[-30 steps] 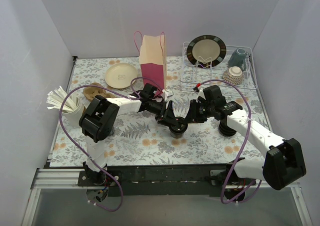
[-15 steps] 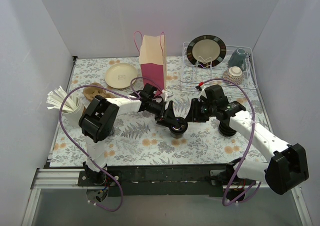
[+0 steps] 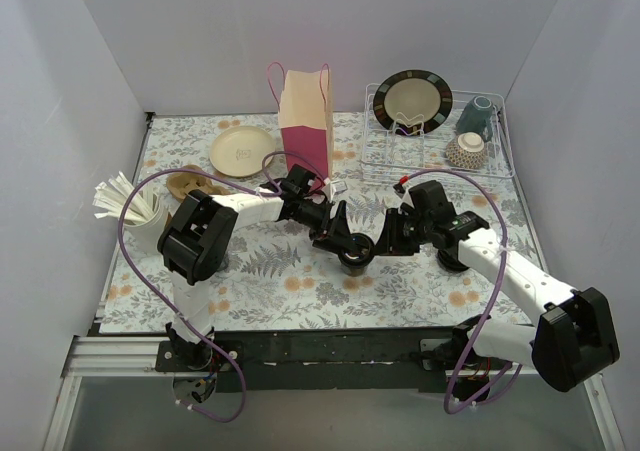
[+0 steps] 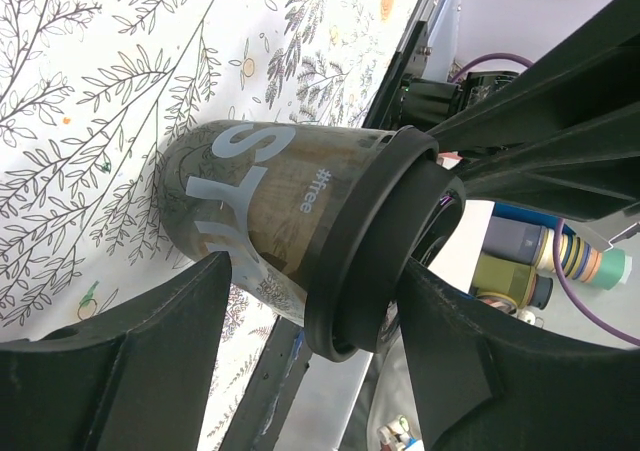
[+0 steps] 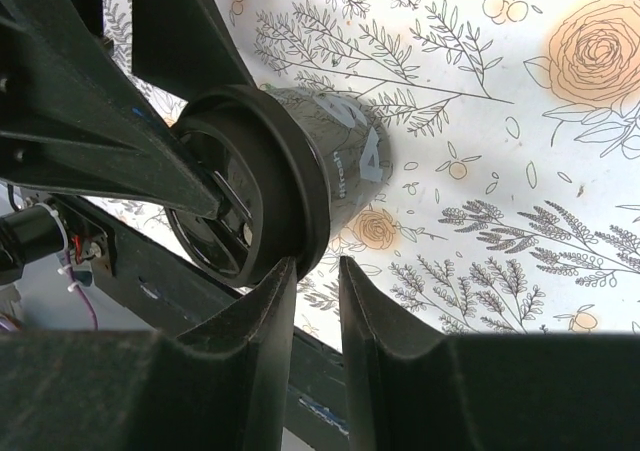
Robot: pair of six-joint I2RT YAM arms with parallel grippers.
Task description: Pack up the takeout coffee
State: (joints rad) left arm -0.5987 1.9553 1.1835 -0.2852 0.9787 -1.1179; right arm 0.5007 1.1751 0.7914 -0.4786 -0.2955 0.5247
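Note:
The takeout coffee (image 3: 354, 259) is a small see-through grey-brown cup with a black lid (image 5: 230, 201), standing on the floral cloth in front of the paper bag (image 3: 305, 121). It also shows in the left wrist view (image 4: 260, 221). My left gripper (image 3: 345, 241) is open and turned on its side. One finger (image 4: 450, 351) lies over the lid top and the other (image 4: 150, 351) lies beside the cup wall. My right gripper (image 3: 386, 239) is nearly shut with nothing between the fingers (image 5: 318, 263). One fingertip (image 5: 285, 281) touches the lid rim from the right.
A wire dish rack (image 3: 440, 146) with a bowl and cups stands back right. A cream plate (image 3: 242, 151) and a brown object (image 3: 185, 183) lie back left. A cup of white sticks (image 3: 130, 206) is at the left. A black round object (image 3: 455, 258) sits under my right forearm.
My right gripper has moved slightly nearer and lower against the cup's lid. The left gripper and the cup have stayed in place.

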